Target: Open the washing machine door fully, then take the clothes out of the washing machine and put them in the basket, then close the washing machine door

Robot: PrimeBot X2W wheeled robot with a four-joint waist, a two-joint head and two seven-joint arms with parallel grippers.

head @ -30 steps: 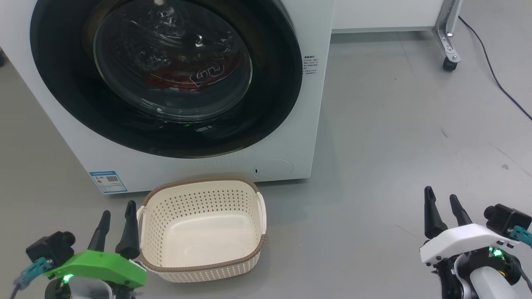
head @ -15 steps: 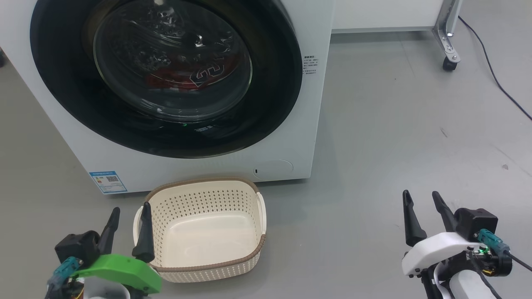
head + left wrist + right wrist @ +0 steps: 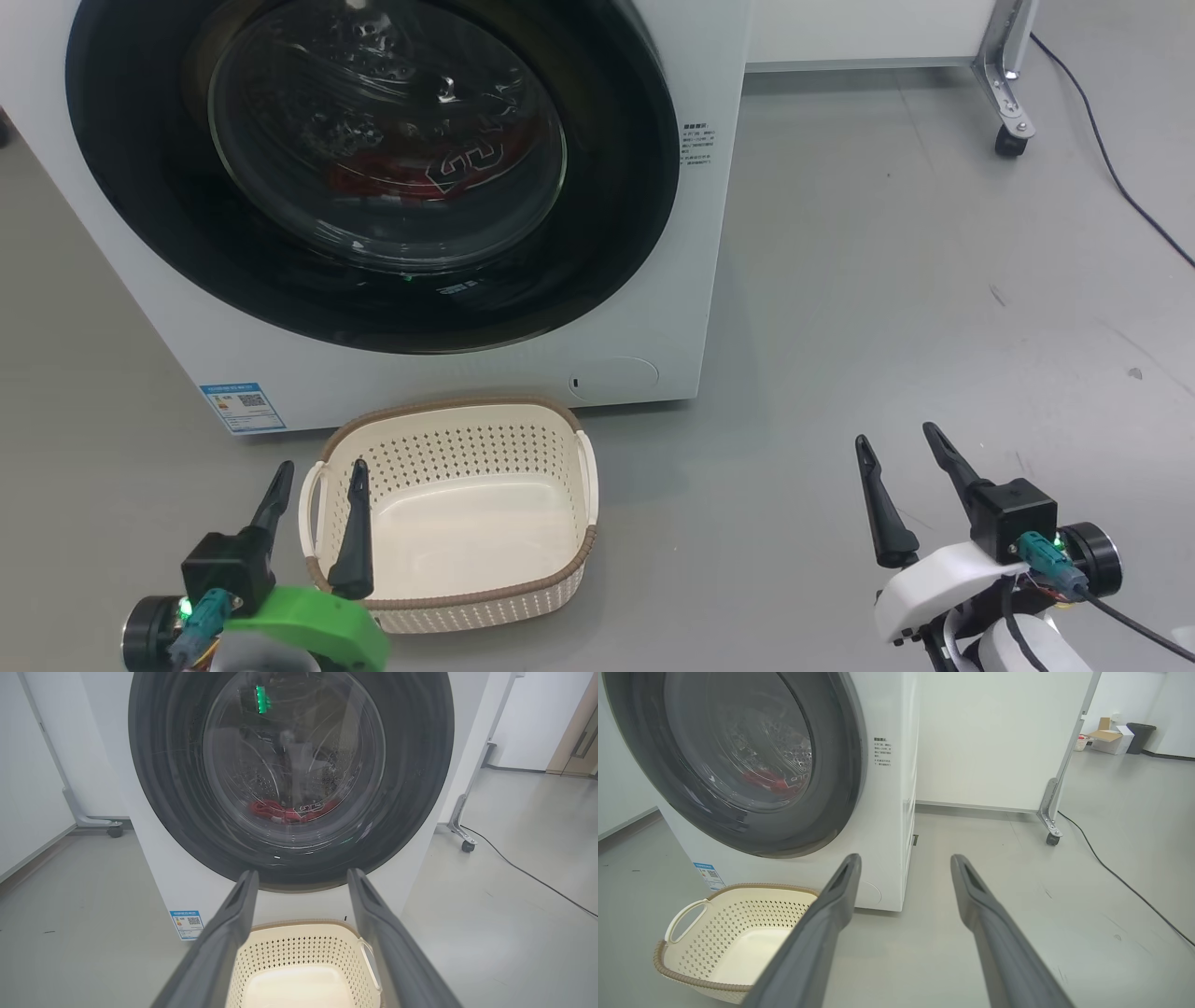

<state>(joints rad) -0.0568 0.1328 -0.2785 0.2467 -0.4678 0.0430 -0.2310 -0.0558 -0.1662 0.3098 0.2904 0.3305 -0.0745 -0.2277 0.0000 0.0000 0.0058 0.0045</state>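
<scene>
Looking from the head, we see both grippers spread wide and empty. The basket (image 3: 448, 407) lies just under and right of our left gripper (image 3: 322, 464), well left of our right gripper (image 3: 894, 433). The shut door (image 3: 140, 187) stands ahead and above both, clothes (image 3: 392, 173) showing red through it. Left wrist: door dead ahead, basket just below. Right wrist: door ahead-left, so we judge its right edge nearer this arm; we cannot make out a handle.

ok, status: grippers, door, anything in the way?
Left gripper and right gripper open, empty. Door shut, clothes inside. Basket empty, below door; swing looks clear.
</scene>
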